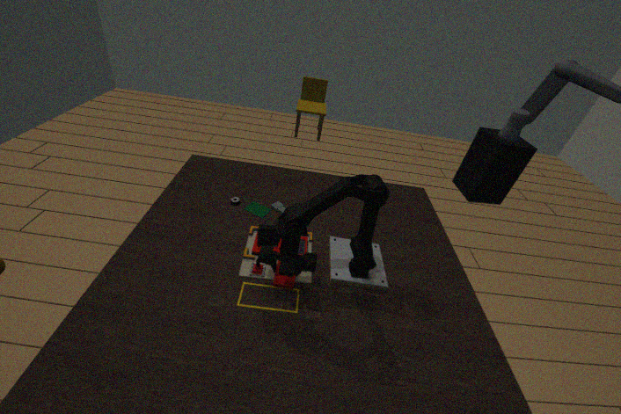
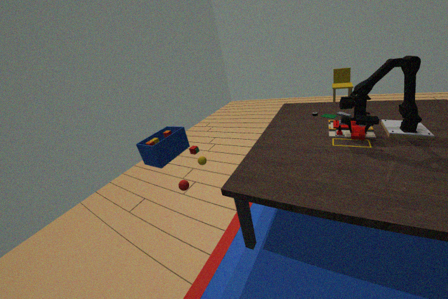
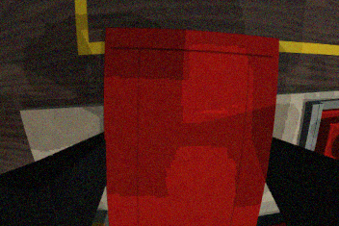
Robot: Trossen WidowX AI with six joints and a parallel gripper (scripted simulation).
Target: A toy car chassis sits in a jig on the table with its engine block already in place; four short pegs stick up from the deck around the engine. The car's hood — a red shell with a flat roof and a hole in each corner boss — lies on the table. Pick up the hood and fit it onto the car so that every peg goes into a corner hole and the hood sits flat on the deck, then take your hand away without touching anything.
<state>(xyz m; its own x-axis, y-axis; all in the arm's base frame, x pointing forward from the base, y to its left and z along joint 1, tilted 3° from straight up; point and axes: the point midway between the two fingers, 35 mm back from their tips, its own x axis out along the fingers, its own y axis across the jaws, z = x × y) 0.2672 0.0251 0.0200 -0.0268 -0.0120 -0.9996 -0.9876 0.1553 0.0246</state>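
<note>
The red hood (image 1: 284,279) (image 2: 358,131) (image 3: 144,116) sits at the front edge of the pale jig plate (image 1: 246,269) (image 3: 58,126), roof up, its front end overhanging towards the yellow outline. My gripper (image 1: 288,265) (image 2: 359,122) (image 3: 187,143) is shut on the hood, one black finger against each long side; the fingertips are hidden beside its walls. The hood looks low, at the jig's height; whether it is lifted at all I cannot tell. The red chassis (image 1: 303,244) (image 2: 336,124) lies behind it in the jig, mostly hidden by the arm. The pegs and engine block cannot be made out.
A red part with a dark knob (image 1: 257,269) (image 2: 339,131) stands on the jig beside the hood. The yellow outline (image 1: 268,308) (image 3: 308,47) lies in front. A green piece (image 1: 258,208), a grey piece (image 1: 278,206) and a small wheel (image 1: 235,200) lie behind the jig.
</note>
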